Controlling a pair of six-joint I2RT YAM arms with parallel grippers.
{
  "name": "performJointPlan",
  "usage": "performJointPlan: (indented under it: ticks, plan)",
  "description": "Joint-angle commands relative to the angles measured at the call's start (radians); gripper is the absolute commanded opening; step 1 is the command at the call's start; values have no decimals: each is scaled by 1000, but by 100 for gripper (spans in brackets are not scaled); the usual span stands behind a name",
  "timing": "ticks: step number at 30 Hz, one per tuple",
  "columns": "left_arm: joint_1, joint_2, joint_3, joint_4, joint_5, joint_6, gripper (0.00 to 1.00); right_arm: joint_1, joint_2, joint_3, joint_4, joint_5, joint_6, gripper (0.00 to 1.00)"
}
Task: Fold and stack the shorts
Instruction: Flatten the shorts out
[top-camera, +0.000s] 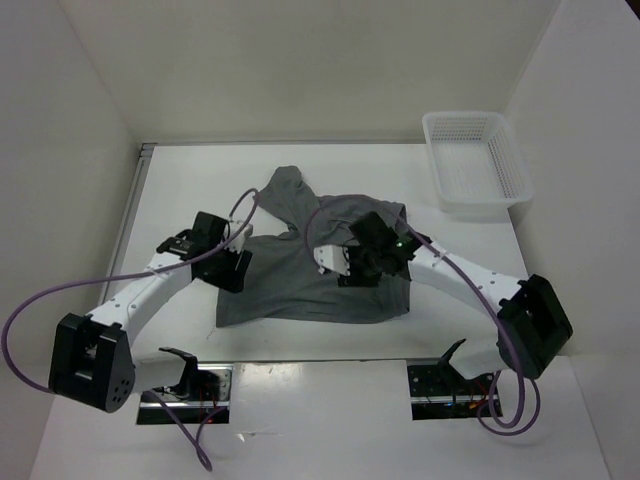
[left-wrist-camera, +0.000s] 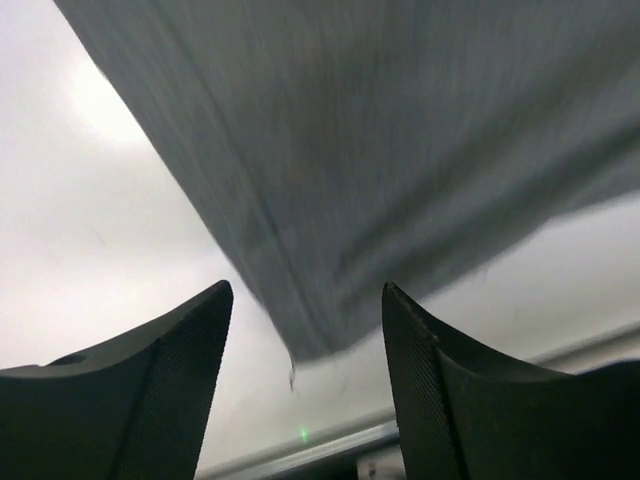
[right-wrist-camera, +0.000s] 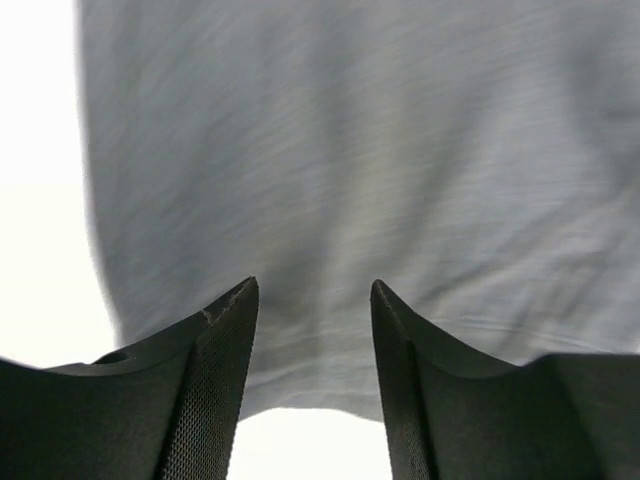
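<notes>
The grey shorts (top-camera: 300, 290) lie spread on the white table, with one bunched part reaching toward the back left. My left gripper (top-camera: 240, 266) sits at their left edge. In the left wrist view, a hemmed corner of the shorts (left-wrist-camera: 400, 150) hangs just beyond the left gripper (left-wrist-camera: 306, 288), which is open and holds nothing. My right gripper (top-camera: 350, 268) hovers over the right-middle of the shorts. In the right wrist view, the right gripper (right-wrist-camera: 314, 282) is open, with the fabric of the shorts (right-wrist-camera: 350, 150) filling the view beyond its fingers and its edge below them.
A white mesh basket (top-camera: 478, 205) stands at the back right corner of the table (top-camera: 180, 180). White walls close in the back and both sides. Purple cables loop from both arms near the front edge.
</notes>
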Motion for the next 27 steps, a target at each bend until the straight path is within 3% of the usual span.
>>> performJointPlan:
  ticks: [1, 4, 6, 9, 12, 19, 27]
  plan:
    - [29, 51, 80, 253, 17, 4, 70, -43, -11, 135, 143, -64, 198, 56]
    - [43, 161, 144, 377, -14, 4, 71, -133, 55, 218, 243, -73, 310, 57]
    - [57, 277, 282, 377, 10, 4, 71, -216, 136, 287, 292, -62, 414, 60]
    - [106, 435, 511, 289, 121, 4, 71, -325, 259, 409, 301, -44, 528, 60]
    - [126, 555, 629, 252, 210, 4, 71, -402, 377, 529, 280, -44, 617, 60]
    - [135, 796, 824, 273, 254, 4, 75, -456, 488, 621, 326, 11, 691, 60]
    - [125, 1008, 1022, 273, 133, 4, 76, -474, 514, 579, 362, 85, 654, 60]
